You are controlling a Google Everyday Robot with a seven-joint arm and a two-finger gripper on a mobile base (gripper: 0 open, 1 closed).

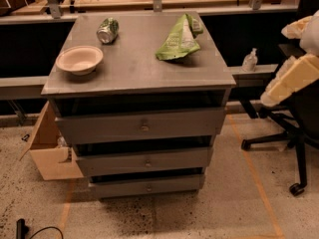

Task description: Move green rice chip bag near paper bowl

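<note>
Three things lie on the grey drawer cabinet (134, 71) — the green rice chip bag (178, 40) at the back right of the top, the paper bowl (79, 59) upright near the front left edge, and a dented drink can (107, 30) on its side just behind the bowl. Bag and bowl are well apart. The gripper (291, 81) hangs at the right edge of the view, off the cabinet and touching nothing — it is open.

Free lane: bare cabinet top (134, 71) between paper bowl (79, 59), 9 o'clock, and green rice chip bag (178, 40), 1 o'clock.
In my way: can (107, 30), 11 o'clock.
My gripper and my arm (294, 76): 3 o'clock.
</note>
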